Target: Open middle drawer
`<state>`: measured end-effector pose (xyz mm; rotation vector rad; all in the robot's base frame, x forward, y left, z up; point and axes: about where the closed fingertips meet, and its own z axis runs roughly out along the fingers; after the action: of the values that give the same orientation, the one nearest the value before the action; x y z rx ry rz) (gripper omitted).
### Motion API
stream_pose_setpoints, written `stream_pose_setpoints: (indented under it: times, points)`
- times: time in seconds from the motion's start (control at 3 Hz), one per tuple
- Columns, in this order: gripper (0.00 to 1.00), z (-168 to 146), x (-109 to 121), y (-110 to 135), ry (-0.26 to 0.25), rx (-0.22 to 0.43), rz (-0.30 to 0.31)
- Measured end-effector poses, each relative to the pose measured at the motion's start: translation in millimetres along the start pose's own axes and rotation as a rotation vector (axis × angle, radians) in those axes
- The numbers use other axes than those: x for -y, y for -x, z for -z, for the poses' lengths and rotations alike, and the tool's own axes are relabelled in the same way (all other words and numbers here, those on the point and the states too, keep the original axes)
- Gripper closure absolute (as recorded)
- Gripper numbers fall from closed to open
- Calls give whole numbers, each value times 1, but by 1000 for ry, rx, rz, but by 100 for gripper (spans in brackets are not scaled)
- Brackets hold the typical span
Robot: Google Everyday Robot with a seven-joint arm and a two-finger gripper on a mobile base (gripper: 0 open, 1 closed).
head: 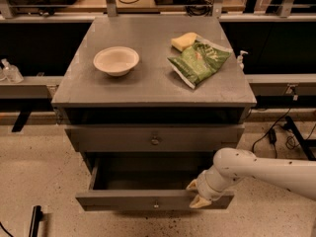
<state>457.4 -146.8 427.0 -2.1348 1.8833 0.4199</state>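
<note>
The middle drawer (123, 200) is a grey drawer with a small round knob, pulled well out of the cabinet so its shallow grey interior shows. My gripper (196, 193) is at the right part of the drawer's front panel. One tan fingertip (192, 184) is inside the drawer and the other lies on the outer face, so the jaws pinch the panel's top edge. My white arm reaches in from the lower right. The drawer above (155, 139) is closed. Any drawer below is hidden.
On the cabinet top (148, 83) sit a white bowl (116, 60), a green chip bag (198, 61) and a yellow sponge (183, 41). Cables lie on the floor at the right (276, 132). A dark object lies on the floor at the lower left (34, 220).
</note>
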Motion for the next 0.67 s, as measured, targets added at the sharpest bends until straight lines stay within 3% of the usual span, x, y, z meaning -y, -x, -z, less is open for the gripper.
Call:
stream_pose_setpoints:
  times: [0.33, 0.67]
  points:
    - [54, 1, -5, 2, 13, 5, 6]
    - [42, 18, -25, 15, 52, 34, 60]
